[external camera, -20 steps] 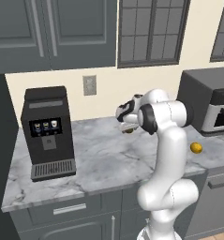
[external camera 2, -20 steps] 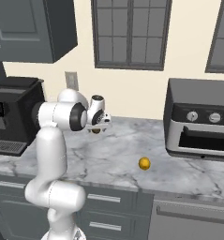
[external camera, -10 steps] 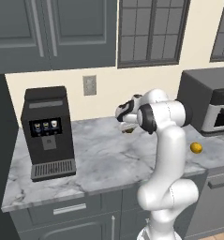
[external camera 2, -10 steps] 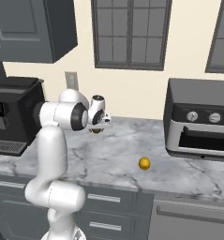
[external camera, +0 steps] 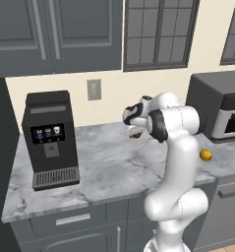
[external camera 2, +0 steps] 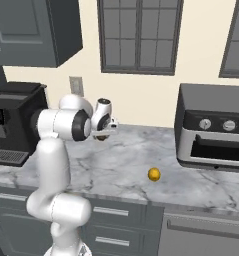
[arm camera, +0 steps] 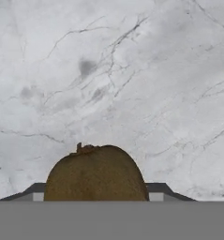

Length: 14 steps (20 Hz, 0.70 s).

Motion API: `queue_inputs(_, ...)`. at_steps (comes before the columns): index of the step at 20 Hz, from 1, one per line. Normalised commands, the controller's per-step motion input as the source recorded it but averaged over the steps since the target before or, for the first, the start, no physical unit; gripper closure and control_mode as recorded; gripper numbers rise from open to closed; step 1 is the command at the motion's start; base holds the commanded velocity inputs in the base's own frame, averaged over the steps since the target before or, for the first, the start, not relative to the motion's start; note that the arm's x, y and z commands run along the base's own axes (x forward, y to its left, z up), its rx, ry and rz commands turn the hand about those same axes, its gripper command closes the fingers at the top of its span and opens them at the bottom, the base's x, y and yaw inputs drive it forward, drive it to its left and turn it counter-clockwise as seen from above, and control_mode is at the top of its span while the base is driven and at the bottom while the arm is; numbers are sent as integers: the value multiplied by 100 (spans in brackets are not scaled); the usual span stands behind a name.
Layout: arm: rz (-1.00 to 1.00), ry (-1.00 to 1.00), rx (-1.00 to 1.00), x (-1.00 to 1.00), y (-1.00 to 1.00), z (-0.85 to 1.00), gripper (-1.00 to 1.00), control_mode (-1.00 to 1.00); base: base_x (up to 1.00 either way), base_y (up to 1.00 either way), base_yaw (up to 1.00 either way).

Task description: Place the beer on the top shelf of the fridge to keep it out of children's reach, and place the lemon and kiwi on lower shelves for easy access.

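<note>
The claw [arm camera: 95, 199] grasps the kiwi [arm camera: 95, 176], whose lower part is cut off in the hand view. The kiwi is brown and oval, raised above the marble tabletop [arm camera: 132, 70].

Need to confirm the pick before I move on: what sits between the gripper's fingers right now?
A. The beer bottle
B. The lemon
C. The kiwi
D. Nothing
C. The hand view shows the brown kiwi between the gripper fingers, while the lemon lies on the marble counter.

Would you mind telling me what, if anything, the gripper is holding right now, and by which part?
The gripper holds the kiwi, jaws shut on its two opposite sides, above the marble counter.
</note>
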Motion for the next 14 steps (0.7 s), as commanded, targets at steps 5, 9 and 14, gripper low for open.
queue_inputs(5,20,-47,1,-98,0,74,100,-100,0,0,0)
queue_inputs(9,20,-50,6,-100,0,87,100,-100,0,0,0)
queue_inputs(14,19,-41,4,-100,0,98,100,-100,0,0,0)
